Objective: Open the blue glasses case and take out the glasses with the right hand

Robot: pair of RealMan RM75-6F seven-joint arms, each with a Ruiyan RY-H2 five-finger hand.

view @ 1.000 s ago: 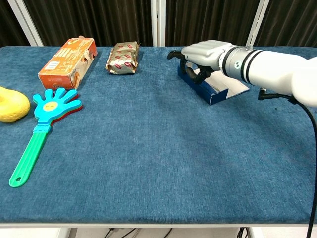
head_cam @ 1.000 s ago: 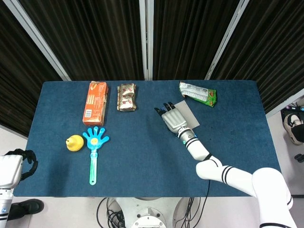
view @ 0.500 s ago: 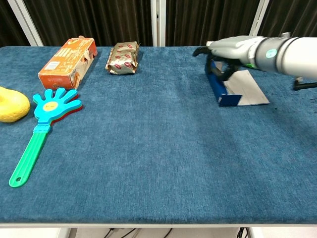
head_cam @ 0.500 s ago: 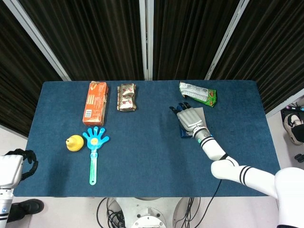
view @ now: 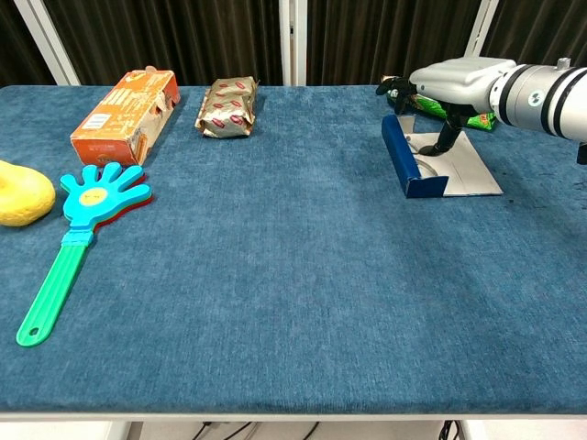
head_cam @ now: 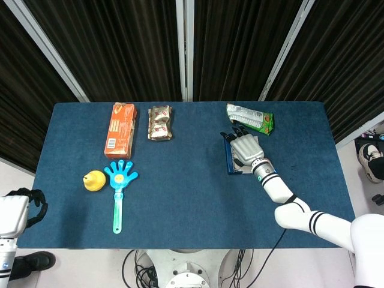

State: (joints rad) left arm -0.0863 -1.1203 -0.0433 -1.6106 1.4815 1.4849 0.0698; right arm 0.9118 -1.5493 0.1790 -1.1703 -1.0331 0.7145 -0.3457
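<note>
Your right hand [head_cam: 245, 148] was over the open blue glasses case [view: 413, 166], palm down, with dark fingertips [view: 395, 88] reaching past the case's far end toward the green snack packet [head_cam: 251, 119]. From the chest view one dark finger [view: 448, 135] pointed down into the case's pale grey interior and appeared to touch it; the other fingers were stretched forward and slightly apart, gripping nothing that could be seen. The case lay on the right half of the blue table [head_cam: 186, 198], its blue wall standing upright along the left side and the grey lining lying flat to the right. A curved outline showed on the lining, but whether it was the glasses could not be told. Your left hand [head_cam: 27, 207] sat off the table's near left corner, fingers curled inward with nothing seen in them. Elsewhere on the table were an orange carton [head_cam: 120, 129] and a brown wrapped packet [head_cam: 160, 123] along the far edge, and nearer, a yellow toy [head_cam: 94, 180] just beside a blue hand-shaped clapper [head_cam: 119, 190].
</note>
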